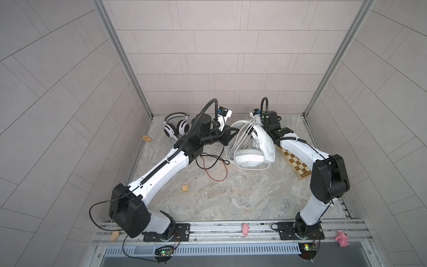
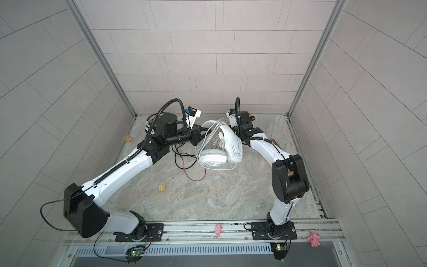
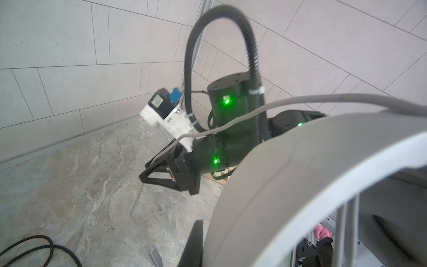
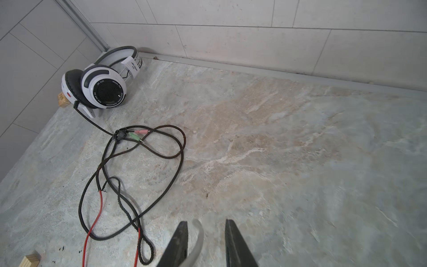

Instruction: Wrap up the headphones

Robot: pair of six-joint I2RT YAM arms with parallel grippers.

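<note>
Between jaws of the right end effector point(image 4: 206, 221) lies the headphone cable point(image 4: 200, 233).

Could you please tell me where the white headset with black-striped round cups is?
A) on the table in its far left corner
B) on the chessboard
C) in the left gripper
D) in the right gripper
A: the striped-cup headset stands on the table beside the far left corner.

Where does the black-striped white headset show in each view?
A top view: black-striped headset in the far left corner.
A top view: same corner, mostly hidden behind the left arm.
Left wrist: not in it.
Right wrist: against the wall corner.
Shared landmark: its black-red cable.
</note>
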